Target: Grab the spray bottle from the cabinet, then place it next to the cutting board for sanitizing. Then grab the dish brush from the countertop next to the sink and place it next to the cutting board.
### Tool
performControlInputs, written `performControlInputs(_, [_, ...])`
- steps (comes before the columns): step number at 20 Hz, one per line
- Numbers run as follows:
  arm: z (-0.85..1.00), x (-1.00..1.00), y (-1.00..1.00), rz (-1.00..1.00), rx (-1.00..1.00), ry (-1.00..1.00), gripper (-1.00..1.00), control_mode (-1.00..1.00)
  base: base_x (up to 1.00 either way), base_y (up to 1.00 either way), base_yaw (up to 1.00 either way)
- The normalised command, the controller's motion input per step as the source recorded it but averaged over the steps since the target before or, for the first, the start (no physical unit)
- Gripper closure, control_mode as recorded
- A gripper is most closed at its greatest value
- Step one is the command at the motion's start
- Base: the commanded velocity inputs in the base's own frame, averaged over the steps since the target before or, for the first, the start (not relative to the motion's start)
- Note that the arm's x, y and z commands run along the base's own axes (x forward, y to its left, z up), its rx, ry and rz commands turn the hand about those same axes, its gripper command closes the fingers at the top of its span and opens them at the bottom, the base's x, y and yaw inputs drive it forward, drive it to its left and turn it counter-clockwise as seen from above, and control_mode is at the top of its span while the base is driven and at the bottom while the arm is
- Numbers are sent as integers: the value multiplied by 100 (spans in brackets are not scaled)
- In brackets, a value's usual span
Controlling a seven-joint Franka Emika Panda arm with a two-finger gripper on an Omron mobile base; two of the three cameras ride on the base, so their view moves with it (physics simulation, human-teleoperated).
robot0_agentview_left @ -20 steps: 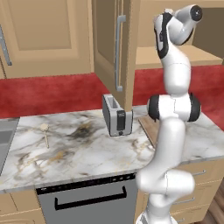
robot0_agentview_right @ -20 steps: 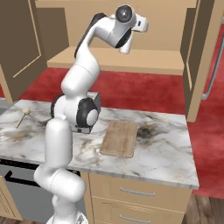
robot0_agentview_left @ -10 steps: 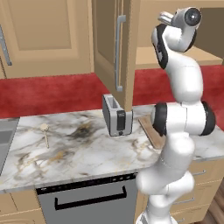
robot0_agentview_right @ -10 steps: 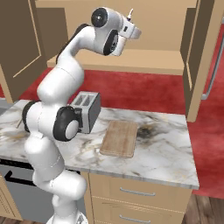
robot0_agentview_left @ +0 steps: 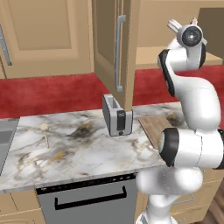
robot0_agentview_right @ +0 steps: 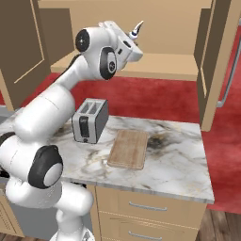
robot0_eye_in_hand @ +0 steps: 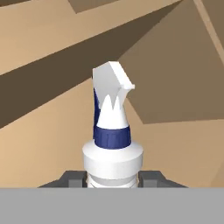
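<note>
Hand view, bottom centre: the jaws are closed on the bottle (robot0_eye_in_hand: pixel 112 148), their dark tips (robot0_eye_in_hand: pixel 72 178) pressing its white body from both sides, with the trigger head rising to mid-frame against tan cabinet panels. Right base view: at the lower left the arm's white body rises, and the worktop (robot0_agentview_right: pixel 179 160) crosses the middle of the frame, with the board (robot0_agentview_right: pixel 128 148) lying flat at centre and a grey toaster (robot0_agentview_right: pixel 89 120) just left of it, apart from it. Above the toaster, in the upper middle, the gripper (robot0_agentview_right: pixel 133 41) holds the bottle (robot0_agentview_right: pixel 137 31), whose tip pokes up in front of the open cabinet (robot0_agentview_right: pixel 160 66) and its bare shelf; the cabinet's door (robot0_agentview_right: pixel 215 66) stands open at the right edge. Left base view: the brush (robot0_agentview_left: pixel 45 132) lies on the worktop at the left, well apart from the toaster (robot0_agentview_left: pixel 116 115) and board (robot0_agentview_left: pixel 154 124), near the sink (robot0_agentview_left: pixel 5 140) at the left edge.
</note>
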Motion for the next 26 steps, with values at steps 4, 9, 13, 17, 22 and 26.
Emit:
performControlInputs(4, [20, -100, 0, 0, 0, 0, 100, -100, 0, 0, 0])
performControlInputs(9, [15, -100, 0, 0, 0, 8, 100, -100, 0, 0, 0])
performControlInputs(13, [4, -90, -4, 0, -2, 21, 100, -100, 0, 0, 0])
performControlInputs(17, [-28, -84, -5, 13, -8, 26, 100, -100, 0, 0, 0])
performControlInputs(22, [-65, -72, 0, 19, -22, 12, 100, -100, 0, 0, 0])
performControlInputs(26, [-81, -71, 0, 19, -26, -14, 100, -100, 0, 0, 0])
